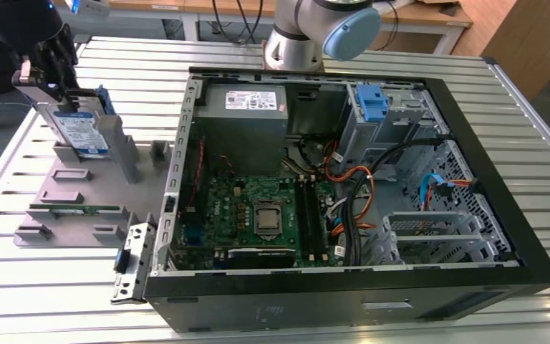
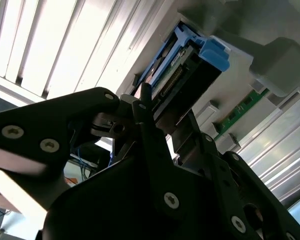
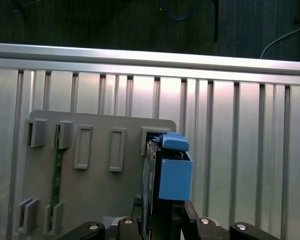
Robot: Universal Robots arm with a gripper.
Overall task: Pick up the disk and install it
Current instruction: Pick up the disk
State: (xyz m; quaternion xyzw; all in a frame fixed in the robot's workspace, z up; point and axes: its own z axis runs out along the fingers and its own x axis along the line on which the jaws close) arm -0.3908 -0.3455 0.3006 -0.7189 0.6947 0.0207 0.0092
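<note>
The disk (image 1: pixel 79 129), a silver drive with a white-and-blue label in a blue carrier frame, stands on edge at the back of the grey fixture plate (image 1: pixel 84 190), at the exterior view's left. My gripper (image 1: pixel 51 89) comes down on its top edge from above, shut on it. In the first wrist view the disk (image 3: pixel 172 170) sits between the fingers of the gripper (image 3: pixel 162 210), over the fixture plate (image 3: pixel 95 190). In the second wrist view the gripper (image 2: pixel 165 125) hugs the disk (image 2: pixel 190 75) by its connector end.
The open computer case (image 1: pixel 351 179) lies right of the fixture, with a grey power-supply box (image 1: pixel 244 100) and a blue bracket (image 1: pixel 374 104) in the drive cage at its back. A memory stick (image 1: pixel 74 210) rests on the fixture. The arm's base (image 1: pixel 304 36) stands behind the case.
</note>
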